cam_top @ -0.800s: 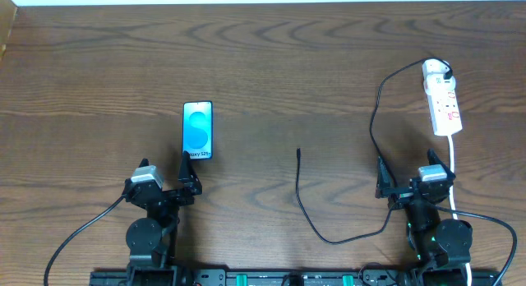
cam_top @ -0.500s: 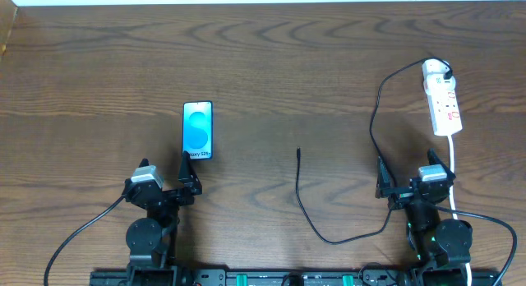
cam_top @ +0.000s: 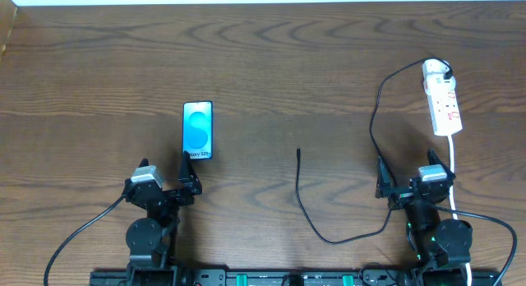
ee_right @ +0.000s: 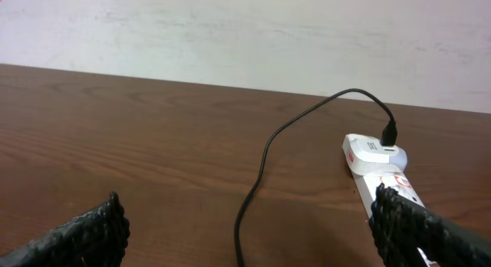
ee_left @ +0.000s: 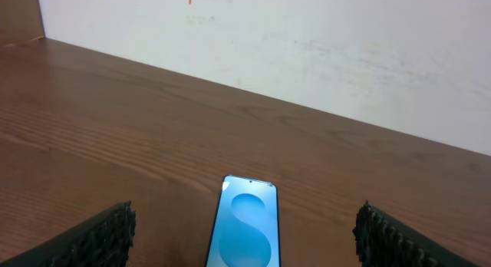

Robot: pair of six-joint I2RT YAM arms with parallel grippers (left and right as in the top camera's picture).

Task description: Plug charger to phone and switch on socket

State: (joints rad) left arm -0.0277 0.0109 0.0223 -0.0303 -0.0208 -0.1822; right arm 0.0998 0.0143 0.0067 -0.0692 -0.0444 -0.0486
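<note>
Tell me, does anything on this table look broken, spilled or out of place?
Nothing stands out. The phone lies flat, screen up. The charger cable lies in a loose curve, its tip apart from the phone, its other end plugged in at the socket.

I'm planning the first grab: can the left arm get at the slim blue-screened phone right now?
Probably yes. The slim blue-screened phone lies flat just ahead of the left gripper, centred between its open fingers, with only bare wooden table between them.

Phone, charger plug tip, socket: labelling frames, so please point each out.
phone (cam_top: 197, 130), overhead view, screen centre.
charger plug tip (cam_top: 298, 153), overhead view, its free end.
socket (cam_top: 444, 103), overhead view, white strip body.
</note>
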